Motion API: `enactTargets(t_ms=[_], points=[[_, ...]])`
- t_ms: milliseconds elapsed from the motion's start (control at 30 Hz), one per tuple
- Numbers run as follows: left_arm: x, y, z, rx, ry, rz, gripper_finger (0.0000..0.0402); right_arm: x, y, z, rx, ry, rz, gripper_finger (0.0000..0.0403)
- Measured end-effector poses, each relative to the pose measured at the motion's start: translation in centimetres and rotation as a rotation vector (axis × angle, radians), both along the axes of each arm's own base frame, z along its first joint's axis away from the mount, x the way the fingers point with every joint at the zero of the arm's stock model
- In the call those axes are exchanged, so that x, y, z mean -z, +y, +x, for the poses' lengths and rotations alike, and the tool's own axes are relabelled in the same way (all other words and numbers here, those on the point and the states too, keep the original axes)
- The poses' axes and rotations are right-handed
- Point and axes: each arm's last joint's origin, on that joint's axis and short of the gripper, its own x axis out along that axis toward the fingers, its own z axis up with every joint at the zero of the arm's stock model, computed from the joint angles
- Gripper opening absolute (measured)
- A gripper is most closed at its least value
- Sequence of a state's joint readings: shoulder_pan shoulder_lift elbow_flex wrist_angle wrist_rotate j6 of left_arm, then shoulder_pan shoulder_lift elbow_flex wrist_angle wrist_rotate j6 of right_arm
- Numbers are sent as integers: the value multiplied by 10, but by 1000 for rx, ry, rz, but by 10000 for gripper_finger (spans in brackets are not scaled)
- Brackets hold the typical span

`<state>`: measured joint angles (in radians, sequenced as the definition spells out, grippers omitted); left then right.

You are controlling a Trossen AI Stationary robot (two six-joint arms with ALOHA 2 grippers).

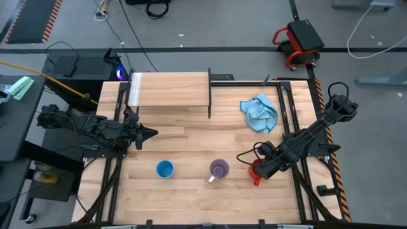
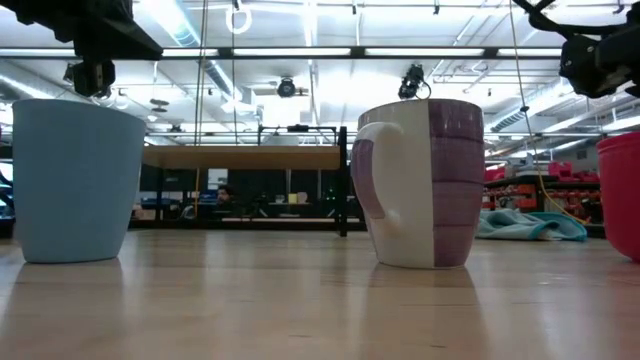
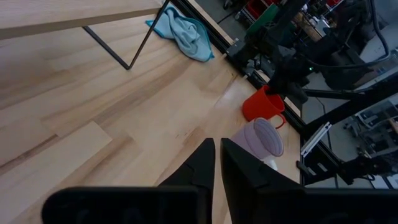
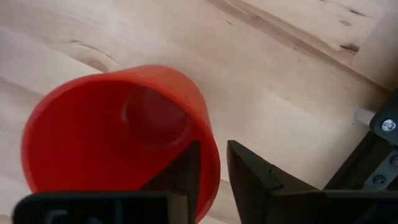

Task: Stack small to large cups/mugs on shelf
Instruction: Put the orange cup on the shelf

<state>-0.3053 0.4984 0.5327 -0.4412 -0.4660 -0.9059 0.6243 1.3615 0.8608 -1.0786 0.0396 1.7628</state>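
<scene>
Red plastic fills the right wrist view: the red mug (image 4: 118,140) stands upright on the tabletop (image 1: 191,191) near its right edge, and the right claw (image 1: 256,170) has one finger inside the mug and the other outside, straddling the wall at the rim. The fingers stand narrow with the wall between them, though whether they already press on it cannot be told.

The lilac mug (image 1: 219,170) stands just to the left of the red one, its handle toward the near edge, and the light blue cup (image 1: 165,169) stands farther left along the same line. All three remain on the tabletop. The shelf (image 1: 170,90) sits at the far side with nothing on its board, and a light blue cloth (image 1: 259,113) lies to its right. The left claw (image 1: 145,133) waits over the left side of the tabletop, its fingers nearly together and holding nothing.

The likely trouble lies in the rim grip. A single thin wall pinched off-centre may let the mug swing or slip once lifted, and a tilt could knock the lilac mug close by. The cloth and the shelf's thin black leg also lie near the path to the board. If the red mug is the largest, it probably belongs at the bottom of the stack.
</scene>
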Motion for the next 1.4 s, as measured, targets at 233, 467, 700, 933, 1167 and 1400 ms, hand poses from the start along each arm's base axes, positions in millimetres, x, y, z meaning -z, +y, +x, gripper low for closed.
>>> enactTargets(t_ms=[233, 467, 700, 933, 1167, 1400], points=[[0, 0, 0, -1, -1, -1, 19, -1, 0, 0, 26, -2, 6, 11], [0, 0, 0, -6, -2, 1, 19, -7, -7, 8, 20, -22, 21, 10], [0, 0, 0, -8, -2, 3, 14, -44, -27, 27, -68, -29, 17, 6], [0, 0, 0, -7, -3, 4, 19, -100, -71, 43, -148, -52, -26, 5], [0, 0, 0, -7, -2, 4, 16, -149, -128, 54, -175, -126, -90, 5], [0, 0, 0, -9, -2, 5, 12, -188, -192, 73, -180, -200, -167, 5]])
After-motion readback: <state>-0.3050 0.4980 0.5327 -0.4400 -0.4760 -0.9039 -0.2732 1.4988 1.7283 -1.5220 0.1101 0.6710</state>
